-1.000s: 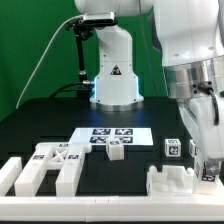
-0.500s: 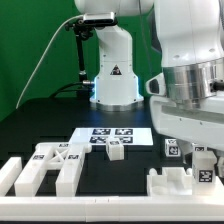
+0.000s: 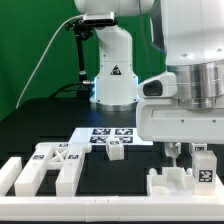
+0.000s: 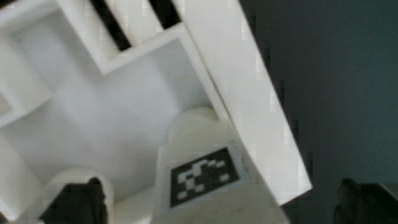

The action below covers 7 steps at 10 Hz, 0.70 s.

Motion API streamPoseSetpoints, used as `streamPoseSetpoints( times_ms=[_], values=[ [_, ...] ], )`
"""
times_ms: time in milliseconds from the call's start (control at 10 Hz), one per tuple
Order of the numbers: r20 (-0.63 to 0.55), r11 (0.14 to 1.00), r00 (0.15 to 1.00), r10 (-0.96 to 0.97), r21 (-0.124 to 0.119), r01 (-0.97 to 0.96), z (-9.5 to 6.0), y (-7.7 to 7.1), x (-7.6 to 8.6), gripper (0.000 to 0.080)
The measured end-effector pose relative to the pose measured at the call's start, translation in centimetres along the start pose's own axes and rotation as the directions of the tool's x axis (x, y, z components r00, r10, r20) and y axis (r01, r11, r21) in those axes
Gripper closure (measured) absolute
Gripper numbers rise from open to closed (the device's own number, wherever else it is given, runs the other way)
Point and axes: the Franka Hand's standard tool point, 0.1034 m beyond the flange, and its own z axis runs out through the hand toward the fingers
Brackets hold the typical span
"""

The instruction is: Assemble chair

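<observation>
- The gripper [image 3: 183, 152] hangs low over the near part of the black table [image 3: 40, 125], toward the exterior view's right.
- Gripper state: the jaws are spread wide. In the wrist view the two dark fingertips [image 4: 71, 203] sit at opposite corners of the picture, with the gripper [image 4: 217, 205] holding nothing between them.
- The chair is not assembled. Its white parts lie in separate groups along the near side of the table.
- Right group: a notched block [image 3: 172, 184] rests on the table at the near right. A tagged upright piece [image 3: 203, 168] stands just beside it, on the side toward the exterior view's right.
- Relation to the gripper: the right group lies directly below and just nearer than the fingers. The tagged upright piece stands just beside the finger on the exterior view's right. Whether that finger touches it cannot be told.
- In the wrist view, a tagged white piece [image 4: 201, 175] sits between the fingertips, with clear space on both sides. A broad slotted panel [image 4: 169, 80] extends beyond it.
- Left group: several tagged bars and blocks [image 3: 48, 165] lie together at the near left, well apart from the gripper.
- Centre: the marker board [image 3: 112, 133] lies flat on the table. A small tagged cube [image 3: 116, 151] rests at its near edge, between the two groups and clear of the gripper.
</observation>
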Motion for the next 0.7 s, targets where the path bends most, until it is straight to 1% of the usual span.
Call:
streamPoseSetpoints(
  times_ms=[100, 200, 300, 400, 500, 600, 700],
  values=[
    [-0.04, 0.989, 0.988, -0.148, -0.012, 0.148, -0.13, -0.05, 0.55, 0.015],
    [-0.036, 0.997, 0.996, -0.083, -0.006, 0.083, -0.05, -0.08, 0.42, 0.015],
    [-0.037, 0.999, 0.998, -0.046, -0.003, 0.046, -0.06, -0.08, 0.44, 0.0273],
    [-0.037, 0.999, 0.998, 0.041, 0.001, -0.041, -0.06, -0.11, 0.43, 0.0408],
    [-0.036, 0.989, 0.989, 0.145, 0.006, -0.145, -0.05, -0.1, 0.42, 0.0408],
    [-0.035, 0.974, 0.973, 0.228, 0.009, -0.227, -0.05, -0.07, 0.43, 0.0514],
    [-0.034, 0.942, 0.941, 0.336, 0.014, -0.336, -0.05, 0.01, 0.46, 0.0514]
  ],
)
